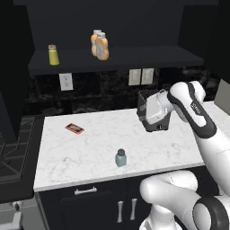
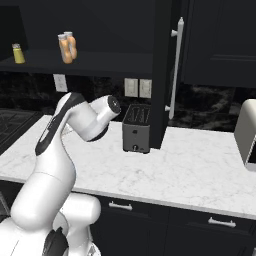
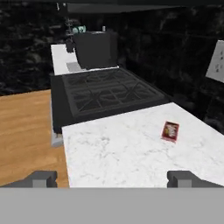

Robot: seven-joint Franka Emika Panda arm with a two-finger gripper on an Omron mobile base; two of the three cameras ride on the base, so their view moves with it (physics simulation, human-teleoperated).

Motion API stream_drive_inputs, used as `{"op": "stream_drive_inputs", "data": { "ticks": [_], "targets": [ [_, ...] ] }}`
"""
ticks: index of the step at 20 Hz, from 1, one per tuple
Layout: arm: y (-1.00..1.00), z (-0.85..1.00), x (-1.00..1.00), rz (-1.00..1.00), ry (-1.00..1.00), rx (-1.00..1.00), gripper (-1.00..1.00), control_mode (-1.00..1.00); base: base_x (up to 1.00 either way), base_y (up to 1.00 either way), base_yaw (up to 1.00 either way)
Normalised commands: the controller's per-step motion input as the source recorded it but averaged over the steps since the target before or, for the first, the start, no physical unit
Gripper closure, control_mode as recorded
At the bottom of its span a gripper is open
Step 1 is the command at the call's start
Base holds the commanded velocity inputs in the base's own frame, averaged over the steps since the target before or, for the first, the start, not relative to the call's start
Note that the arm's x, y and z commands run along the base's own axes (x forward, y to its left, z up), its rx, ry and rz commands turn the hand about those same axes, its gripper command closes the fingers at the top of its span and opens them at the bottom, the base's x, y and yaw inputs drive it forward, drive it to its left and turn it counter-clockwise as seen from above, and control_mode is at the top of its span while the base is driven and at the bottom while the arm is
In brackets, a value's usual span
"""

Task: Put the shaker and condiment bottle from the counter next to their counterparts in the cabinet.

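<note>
Already two orange bottles (image 1: pixel 100 45) stand touching, side by side, on the shelf of the black wall cabinet (image 1: pixel 134 56), which reads as the condiment bottle set beside its counterpart; which of the pair is which I cannot tell at this size. Farther along the same shelf the yellow shaker (image 1: pixel 53 55) stands alone, with room next to it, so the shaker step looks not yet done.

That pale blue-grey shaker (image 1: pixel 121 157) stands upright near the front edge of the marble tabletop (image 1: pixel 90 148), below the jaws and apart from them, nothing touching it. The gripper (image 3: pixel 112 178) hangs above the tabletop with its jaws spread wide and nothing between them, facing along the surface toward the black stove (image 3: pixel 109 89), not down at the shaker. That pose suits an arm between jobs: free to swing down for the next pick.

Ahead of the jaws lies a small red packet (image 3: pixel 170 131) flat on the marble; its print is too small to read. A dark toaster (image 2: pixel 136 128) stands by the wall. No label or writing is legible.
</note>
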Motion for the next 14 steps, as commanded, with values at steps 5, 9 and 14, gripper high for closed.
{"op": "stream_drive_inputs", "data": {
  "ticks": [5,9,14],
  "targets": [
    [-0.39,-0.66,0.0,0.41,0.05,-0.02,-1.0,-1.0,0.0,0.0,0.0],
    [-0.16,-0.75,0.0,0.33,-0.02,-0.02,-1.0,-1.0,0.0,0.0,0.0],
    [0.0,-0.65,-0.15,0.21,0.0,0.0,-1.0,-1.0,0.0,0.0,0.0]
  ]
}}
